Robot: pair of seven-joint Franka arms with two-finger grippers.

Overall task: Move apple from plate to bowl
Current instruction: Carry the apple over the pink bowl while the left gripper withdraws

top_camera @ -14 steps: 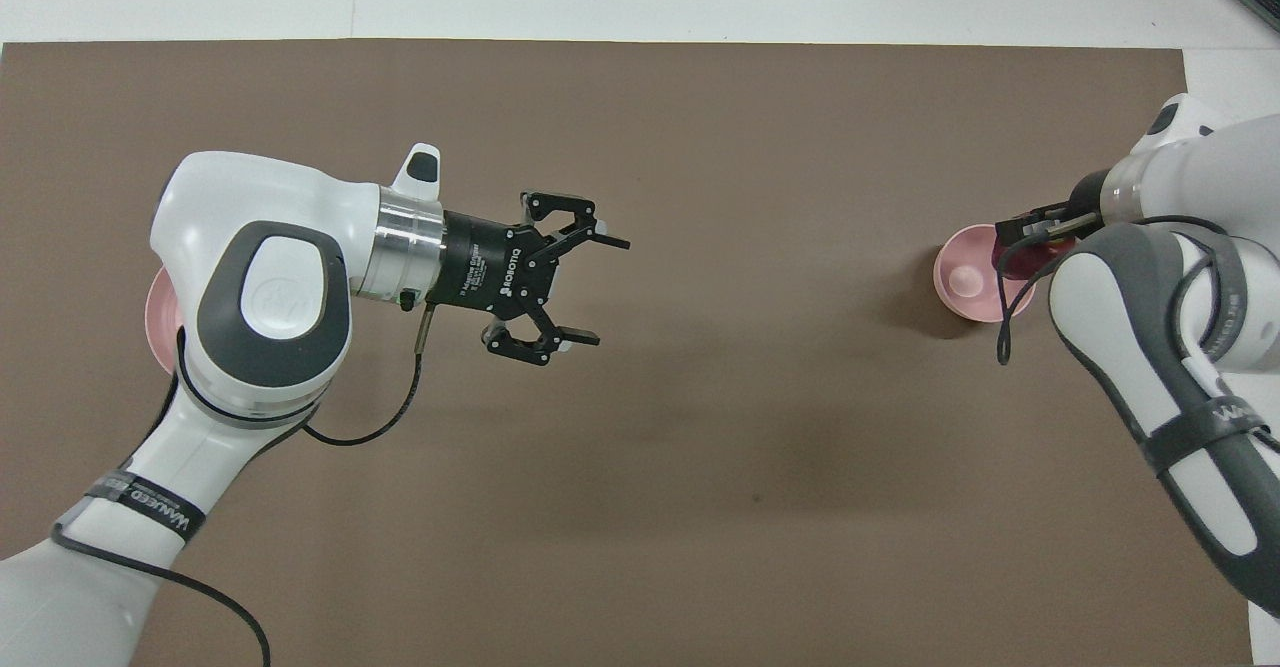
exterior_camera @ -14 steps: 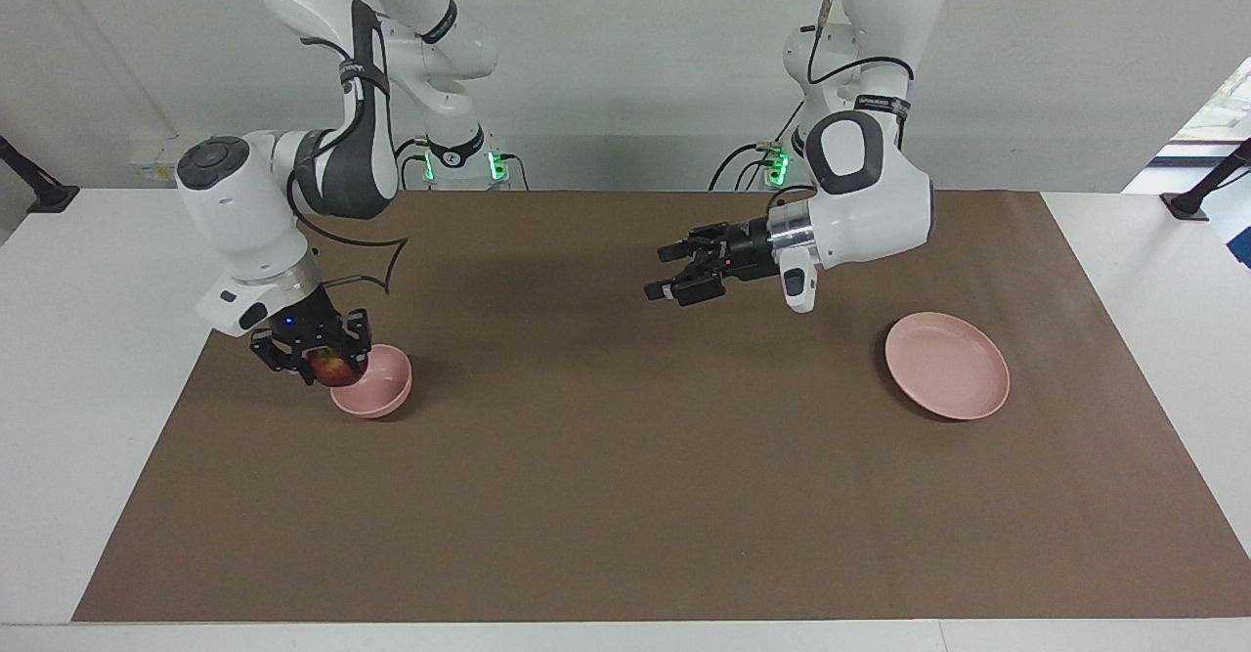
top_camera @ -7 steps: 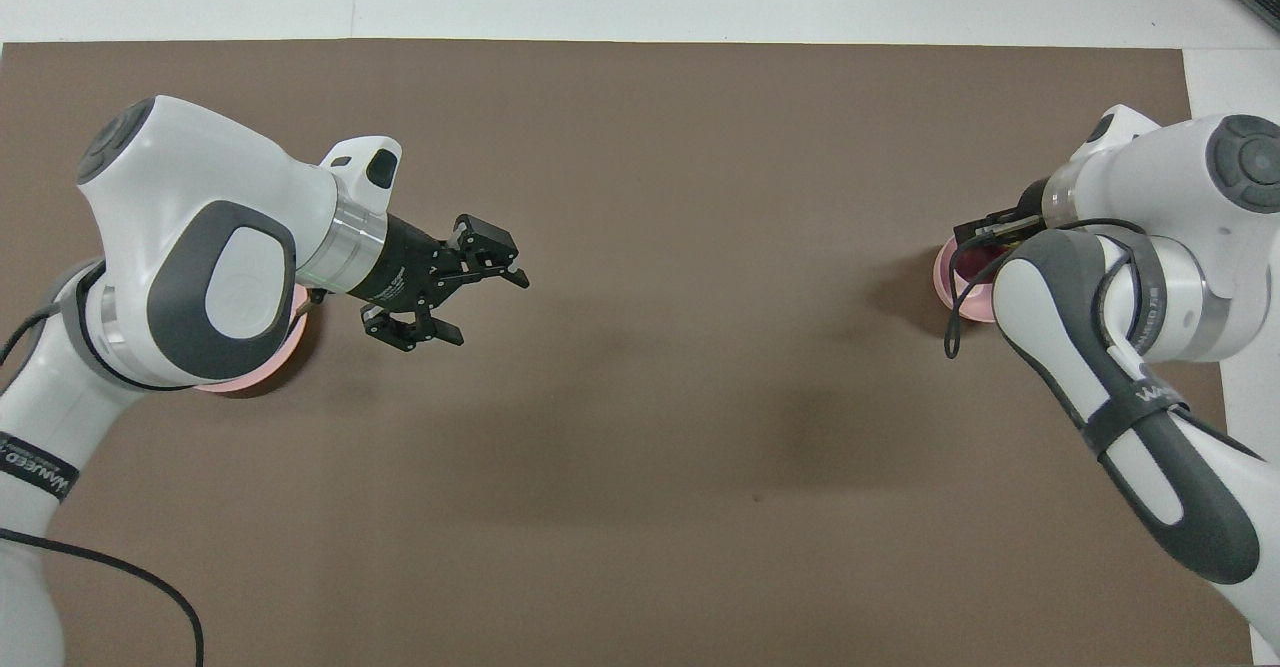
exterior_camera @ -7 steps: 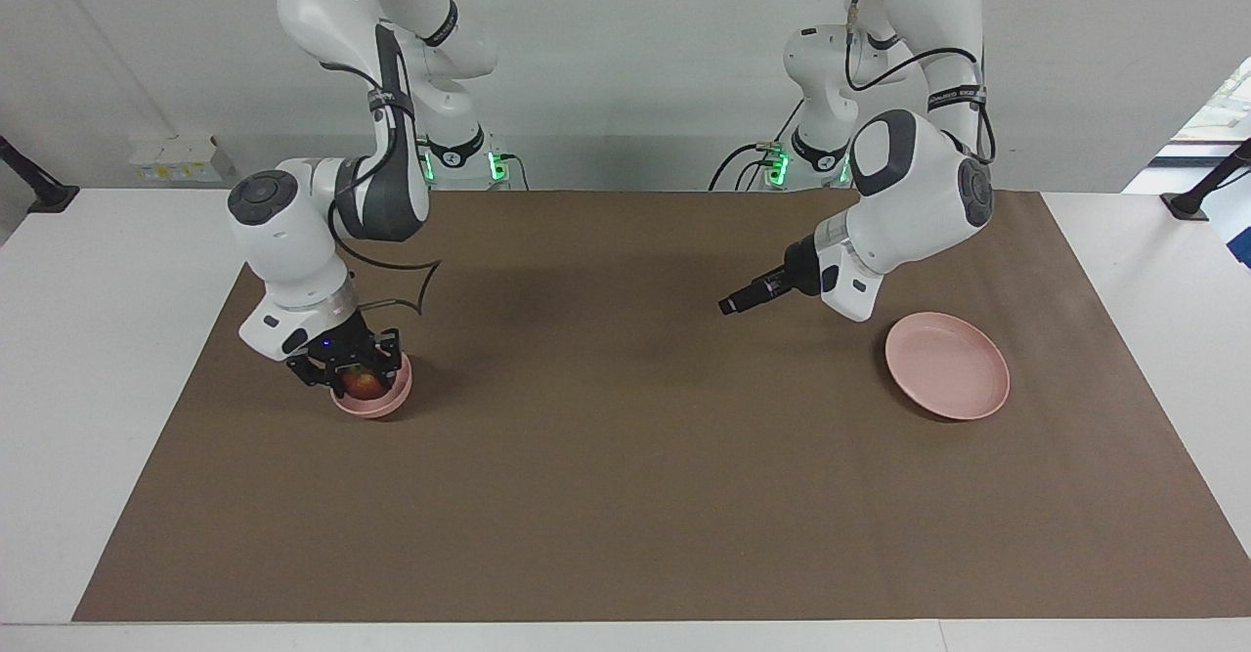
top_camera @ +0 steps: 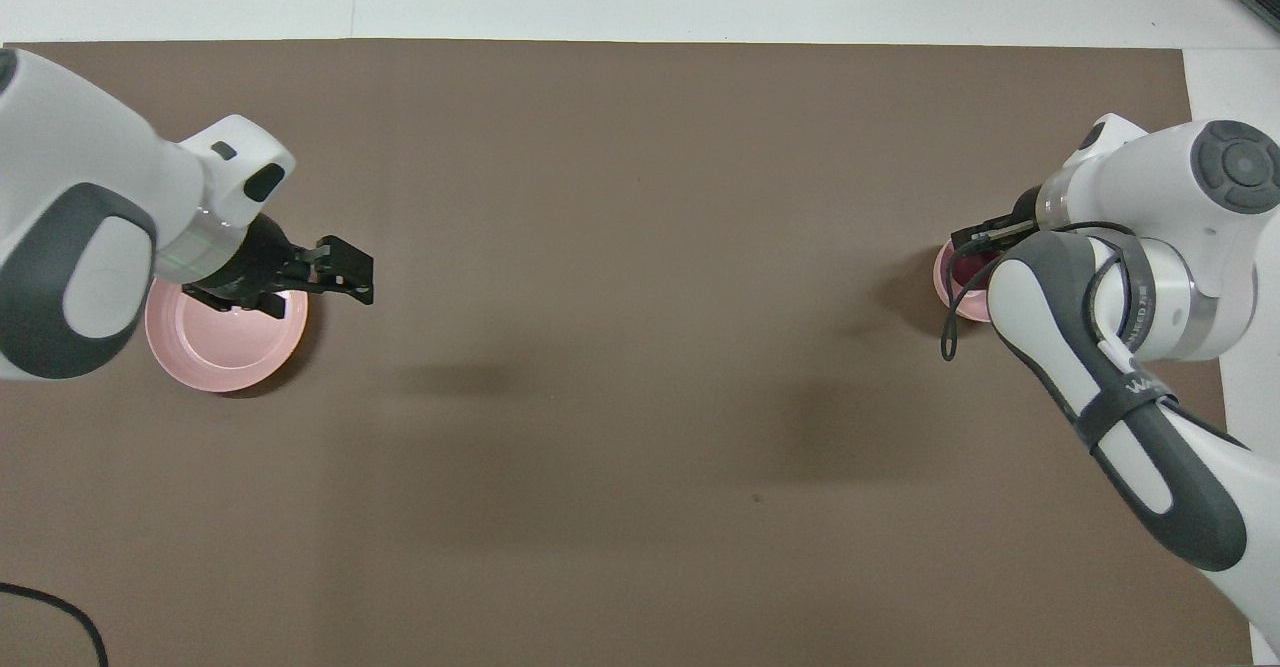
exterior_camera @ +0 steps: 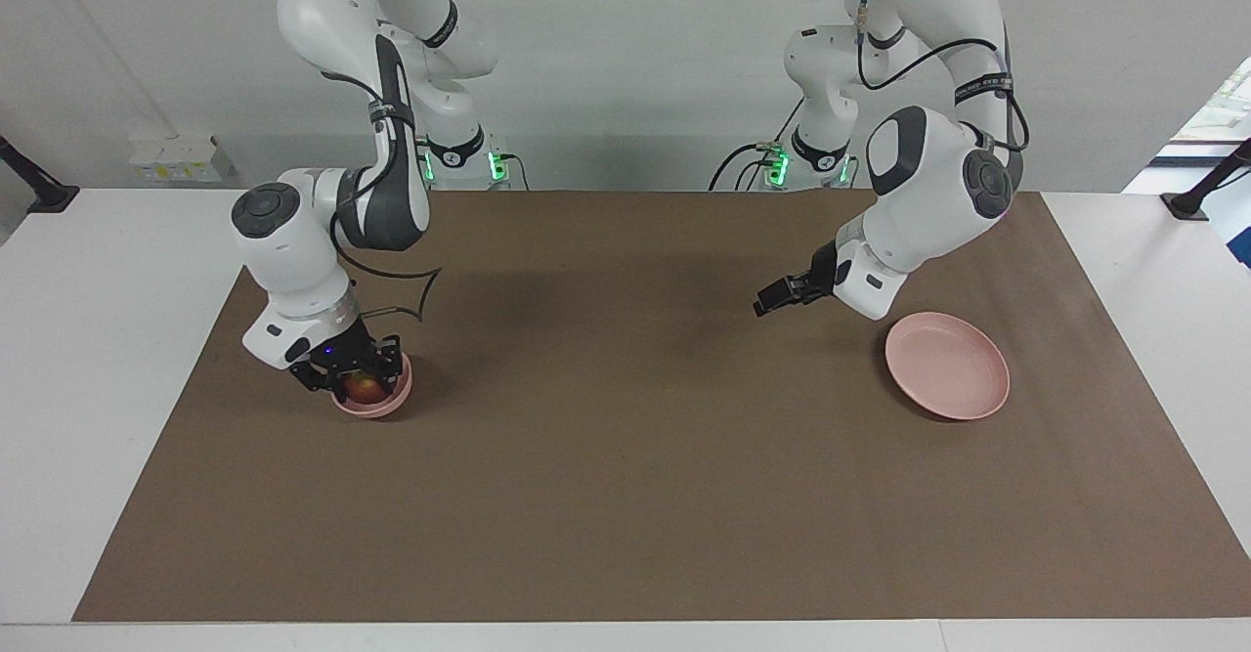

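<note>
The dark red apple (exterior_camera: 364,388) sits low in the small pink bowl (exterior_camera: 401,388) at the right arm's end of the brown mat. My right gripper (exterior_camera: 357,375) reaches down into the bowl, shut on the apple. In the overhead view the apple (top_camera: 968,272) and bowl (top_camera: 945,277) are mostly hidden under the right gripper (top_camera: 978,252) and its arm. The wide pink plate (exterior_camera: 946,365) is bare at the left arm's end. My left gripper (exterior_camera: 772,298) is open and empty, in the air beside the plate (top_camera: 225,342); from above the left gripper (top_camera: 350,275) overlaps the plate's rim.
A brown mat (exterior_camera: 625,496) covers most of the white table. The right arm's black cable (exterior_camera: 406,285) loops above the bowl.
My right gripper carried the apple from beside the bowl's rim to over the bowl and lowered it in. My left arm pulled back from the mat's middle toward the plate, turning its gripper.
</note>
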